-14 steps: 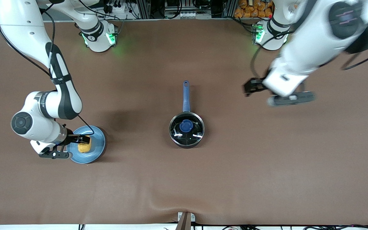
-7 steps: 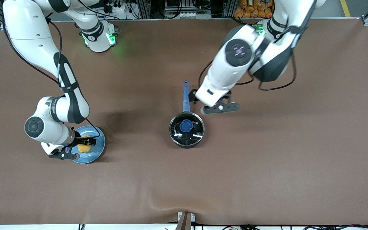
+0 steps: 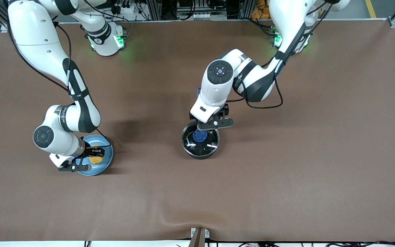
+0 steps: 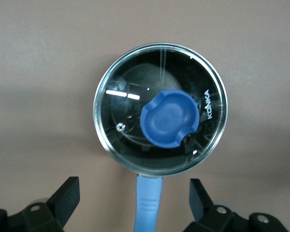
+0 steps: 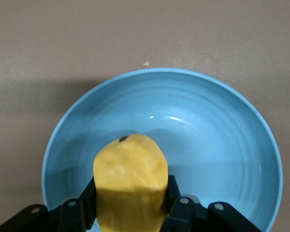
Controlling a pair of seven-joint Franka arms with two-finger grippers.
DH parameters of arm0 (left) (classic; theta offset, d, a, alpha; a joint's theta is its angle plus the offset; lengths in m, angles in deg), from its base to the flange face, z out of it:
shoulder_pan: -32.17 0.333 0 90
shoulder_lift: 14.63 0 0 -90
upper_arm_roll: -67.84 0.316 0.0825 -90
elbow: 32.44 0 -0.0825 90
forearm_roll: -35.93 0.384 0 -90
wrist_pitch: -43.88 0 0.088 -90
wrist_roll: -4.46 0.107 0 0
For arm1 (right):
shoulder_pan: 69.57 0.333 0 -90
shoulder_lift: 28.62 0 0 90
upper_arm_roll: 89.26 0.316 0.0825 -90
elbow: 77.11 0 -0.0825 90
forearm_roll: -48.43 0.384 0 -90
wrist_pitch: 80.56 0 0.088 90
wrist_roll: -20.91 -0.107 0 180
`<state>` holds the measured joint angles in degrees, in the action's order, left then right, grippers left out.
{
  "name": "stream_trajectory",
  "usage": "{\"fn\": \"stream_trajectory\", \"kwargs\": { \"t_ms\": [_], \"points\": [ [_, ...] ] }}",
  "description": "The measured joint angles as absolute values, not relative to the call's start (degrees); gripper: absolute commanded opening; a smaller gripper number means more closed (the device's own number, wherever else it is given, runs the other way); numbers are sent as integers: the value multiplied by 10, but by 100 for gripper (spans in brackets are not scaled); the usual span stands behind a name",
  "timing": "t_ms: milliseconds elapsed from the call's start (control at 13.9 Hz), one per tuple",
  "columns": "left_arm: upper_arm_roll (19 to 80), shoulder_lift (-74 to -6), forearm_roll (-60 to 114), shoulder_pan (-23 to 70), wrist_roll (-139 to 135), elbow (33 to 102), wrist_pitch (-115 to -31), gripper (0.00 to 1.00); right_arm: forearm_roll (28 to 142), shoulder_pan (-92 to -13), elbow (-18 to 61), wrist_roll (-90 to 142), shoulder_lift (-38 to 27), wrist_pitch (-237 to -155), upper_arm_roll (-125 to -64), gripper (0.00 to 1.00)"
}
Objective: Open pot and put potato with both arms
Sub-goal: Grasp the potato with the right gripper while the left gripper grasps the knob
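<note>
- Now the right gripper (image 3: 93,152) sits low over the light-blue plate (image 3: 106,161) at the right arm's end of the table, well apart from the pot; its fingers (image 5: 176,205) are pinched on the potato (image 3: 96,159), where a second ago they only flanked it.
- The potato is still on the plate, so I judge the lift is next.
- The pot (image 3: 200,139) stands mid-table, its glass lid (image 4: 160,108) with the blue knob (image 4: 169,119) still on.
- The left gripper (image 3: 208,120) has swept in from the left arm's end to hover over the pot's lid, jaws wide and empty, wrist pointing down.
</note>
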<state>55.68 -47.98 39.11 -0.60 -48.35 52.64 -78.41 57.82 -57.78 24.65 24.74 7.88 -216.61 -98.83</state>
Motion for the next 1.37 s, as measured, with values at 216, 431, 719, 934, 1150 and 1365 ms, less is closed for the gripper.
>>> {"fn": "stream_trajectory", "kwargs": {
  "t_ms": [216,431,719,934,1150,1365],
  "points": [
    [563,-499,393,-6,-485,508,-814,100,577,-573,236,249,77,-2167,-988,0],
    [586,-528,411,-30,-514,480,-836,100,577,-570,212,249,63,-2154,-989,0],
    [621,-556,416,-81,-542,471,-845,100,577,-555,169,249,27,-2065,-989,0],
    [626,-561,416,-84,-542,470,-846,100,577,-526,113,201,12,-1977,-988,0],
    [641,-563,416,-84,-542,470,-851,100,579,-482,79,112,11,-1955,-987,0],
    [644,-571,416,-84,-542,470,-870,100,588,-432,75,21,13,-1956,-986,0]
  ]
}}
